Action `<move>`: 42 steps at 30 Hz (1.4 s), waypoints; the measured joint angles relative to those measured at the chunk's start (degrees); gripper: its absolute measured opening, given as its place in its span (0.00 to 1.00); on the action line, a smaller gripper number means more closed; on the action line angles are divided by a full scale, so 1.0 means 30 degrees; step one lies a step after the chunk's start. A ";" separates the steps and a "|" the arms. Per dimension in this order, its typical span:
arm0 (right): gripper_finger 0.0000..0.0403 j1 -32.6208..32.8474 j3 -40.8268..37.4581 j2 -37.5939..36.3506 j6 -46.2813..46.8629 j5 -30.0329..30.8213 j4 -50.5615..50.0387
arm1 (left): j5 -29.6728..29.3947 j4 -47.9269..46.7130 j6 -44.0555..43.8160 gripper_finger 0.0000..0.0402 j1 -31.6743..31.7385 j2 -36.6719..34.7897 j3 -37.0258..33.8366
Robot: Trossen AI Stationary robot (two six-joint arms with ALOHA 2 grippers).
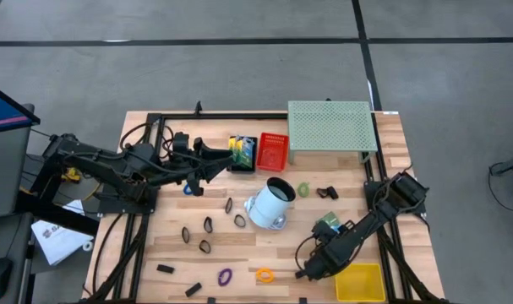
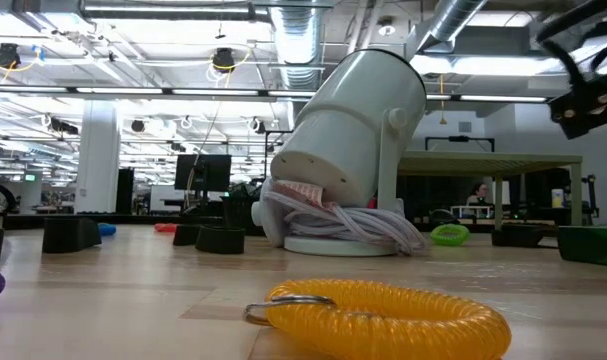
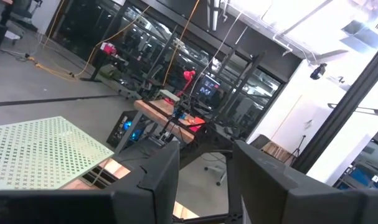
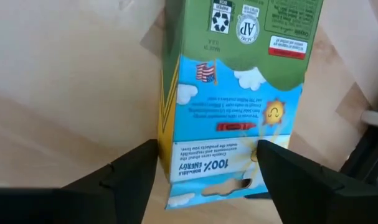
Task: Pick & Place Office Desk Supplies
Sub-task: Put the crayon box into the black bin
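Observation:
A crayon box (image 4: 229, 99), green and blue on its printed back, lies flat on the wood near the table's right side (image 1: 328, 224). My right gripper (image 4: 207, 177) points steeply down, open, its fingers at the box's near end; in the high view it (image 1: 324, 245) is hidden under its own arm. My left gripper (image 1: 226, 156) hangs raised and open beside more yellow-green crayon boxes (image 1: 242, 152); nothing is between its fingers (image 3: 204, 168). Black binder clips (image 1: 205, 226) and an orange ring (image 2: 383, 320), a purple ring (image 1: 225, 275) and a green ring (image 1: 303, 189) lie scattered on the table. My right gripper's fingers (image 4: 136, 174) stand one beside a long side and one over the printed back of the crayon box at its blue end (image 4: 207, 165), coming from above. I cannot tell whether they touch it. The box lies flat on the table.
A white cylinder (image 1: 269, 203) lies tilted on its cord mid-table. A red basket (image 1: 273, 150) and a green perforated shelf (image 1: 330, 127) stand at the far edge. A yellow bin (image 1: 360, 283) sits at the near right corner.

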 joint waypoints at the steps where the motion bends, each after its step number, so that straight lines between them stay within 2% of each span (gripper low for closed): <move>1: 0.67 0.0157 0.0097 0.0000 0.0045 -0.0083 0.0006 | 0.0000 -0.0006 0.0000 0.36 -0.0005 0.0000 0.0000; 10: 0.67 0.0945 0.1309 -0.0007 0.0740 -0.0154 -0.0929 | 0.0007 -0.0022 -0.0007 0.36 -0.0007 0.0000 0.0000; 42: 0.67 0.1120 0.1177 0.0102 0.1992 -0.0450 -0.1354 | -0.0015 0.0189 -0.0051 0.36 -0.0945 0.0000 0.0000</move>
